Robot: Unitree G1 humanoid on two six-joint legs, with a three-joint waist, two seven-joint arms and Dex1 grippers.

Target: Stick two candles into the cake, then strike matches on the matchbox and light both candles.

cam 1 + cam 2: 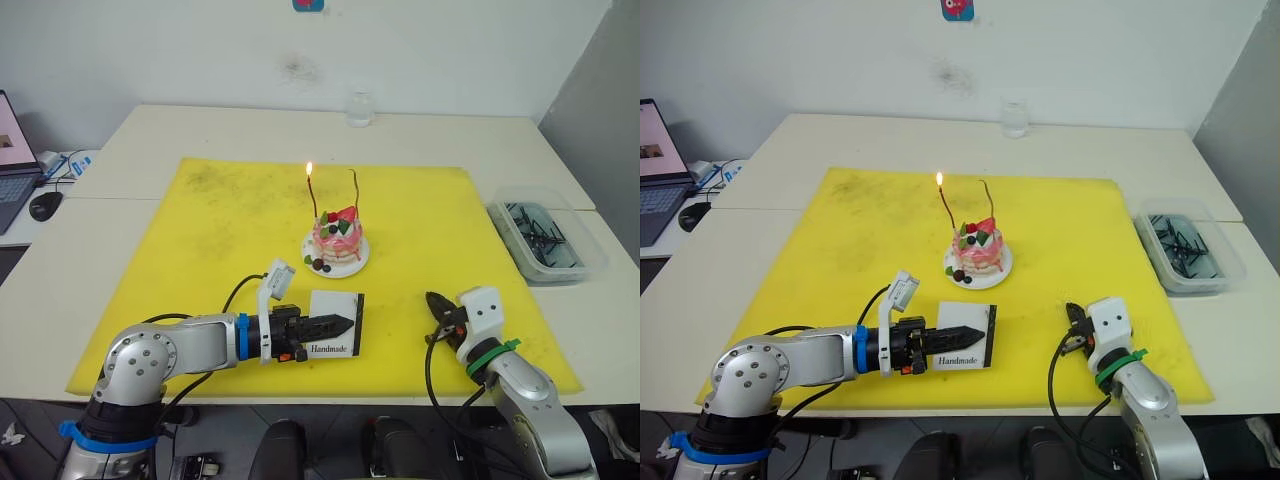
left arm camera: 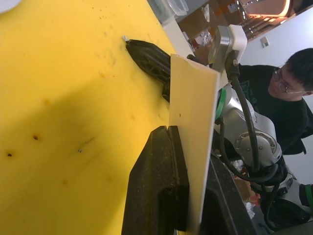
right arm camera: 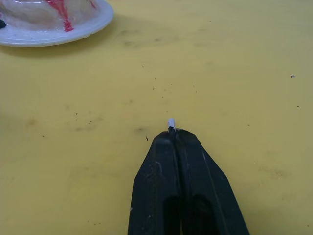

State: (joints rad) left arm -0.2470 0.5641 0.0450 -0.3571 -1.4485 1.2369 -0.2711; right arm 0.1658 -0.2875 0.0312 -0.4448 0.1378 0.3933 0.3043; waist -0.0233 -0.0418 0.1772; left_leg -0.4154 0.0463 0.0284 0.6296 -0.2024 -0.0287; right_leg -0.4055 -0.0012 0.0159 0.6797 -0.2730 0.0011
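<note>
Between left claw [image 1: 345, 322] fingers, matchbox [image 1: 334, 324].

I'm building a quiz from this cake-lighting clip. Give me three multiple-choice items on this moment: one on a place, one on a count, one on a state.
1. Where is the clear bin of dark sticks?
A. on the yellow mat
B. on the table at the robot's right, off the mat
C. beside the laptop

2. How many candles burn?
A. none
B. one
C. two

3. The left gripper is:
A. open
B. shut on the matchbox
C. shut on a candle

Answers:
1 B: the bin sits beyond the mat's edge.
2 B: a flame tops the left candle alone.
3 B: the left gripper clamps the matchbox.
</note>
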